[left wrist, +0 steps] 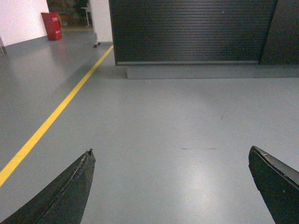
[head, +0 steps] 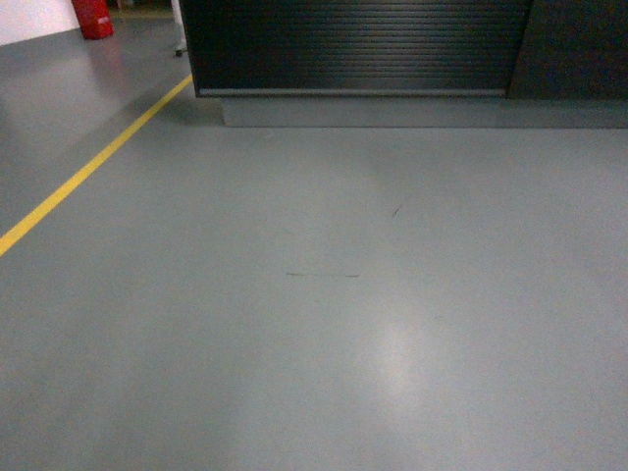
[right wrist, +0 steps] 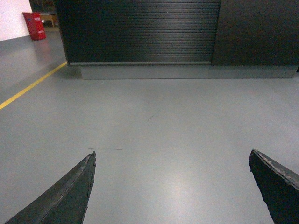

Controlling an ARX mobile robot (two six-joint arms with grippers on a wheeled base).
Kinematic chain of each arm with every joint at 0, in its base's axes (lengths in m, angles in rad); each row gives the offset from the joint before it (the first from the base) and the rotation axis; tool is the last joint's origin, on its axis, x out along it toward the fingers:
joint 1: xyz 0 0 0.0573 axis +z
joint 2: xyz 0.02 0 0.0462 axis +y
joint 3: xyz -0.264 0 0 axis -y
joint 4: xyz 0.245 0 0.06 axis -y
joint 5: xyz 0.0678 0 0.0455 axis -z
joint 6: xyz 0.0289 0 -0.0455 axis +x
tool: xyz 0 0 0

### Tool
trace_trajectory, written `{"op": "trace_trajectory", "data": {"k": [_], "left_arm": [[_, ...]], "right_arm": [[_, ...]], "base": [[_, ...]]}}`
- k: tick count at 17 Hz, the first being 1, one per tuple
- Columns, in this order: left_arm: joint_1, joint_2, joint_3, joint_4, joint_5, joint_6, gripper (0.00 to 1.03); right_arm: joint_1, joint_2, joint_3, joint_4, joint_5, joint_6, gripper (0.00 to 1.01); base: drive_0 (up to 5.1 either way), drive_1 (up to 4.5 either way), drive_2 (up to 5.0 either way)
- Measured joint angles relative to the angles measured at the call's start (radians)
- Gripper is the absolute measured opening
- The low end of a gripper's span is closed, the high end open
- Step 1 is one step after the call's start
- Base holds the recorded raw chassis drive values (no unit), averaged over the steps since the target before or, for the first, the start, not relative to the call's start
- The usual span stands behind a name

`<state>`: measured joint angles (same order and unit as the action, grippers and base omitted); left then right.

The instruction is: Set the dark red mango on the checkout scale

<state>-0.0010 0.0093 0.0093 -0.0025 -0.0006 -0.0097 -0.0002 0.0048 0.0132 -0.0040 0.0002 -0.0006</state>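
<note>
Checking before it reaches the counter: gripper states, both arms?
Left gripper: open, holding nothing, over bare floor.
Right gripper: open, holding nothing, over bare floor.

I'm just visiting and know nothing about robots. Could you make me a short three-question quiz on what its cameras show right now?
1. True or false: the left gripper holds a mango.
2. What colour is the line painted on the floor? A) white B) yellow C) blue
3. Fill in: the checkout ahead has a black, horizontally ______ front.

Key:
1. False. Its fingers stand wide apart with only floor between them; the right gripper is the same. No mango or scale shows in any view.
2. B, yellow. It runs along the left side toward the counter.
3. Ribbed.
</note>
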Motion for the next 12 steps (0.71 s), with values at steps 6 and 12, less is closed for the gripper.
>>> {"op": "trace_trajectory", "data": {"k": [6,12], "left_arm": [[0.0,0.0,0.0,0.0,0.0,0.0,0.98],[0.0,0.0,0.0,0.0,0.0,0.0,0.98]], "right_arm": [[0.0,0.0,0.0,0.0,0.0,0.0,0.98],[0.0,0.0,0.0,0.0,0.0,0.0,0.98]], "base": [[0.0,0.0,0.0],[0.0,0.0,0.0]]}}
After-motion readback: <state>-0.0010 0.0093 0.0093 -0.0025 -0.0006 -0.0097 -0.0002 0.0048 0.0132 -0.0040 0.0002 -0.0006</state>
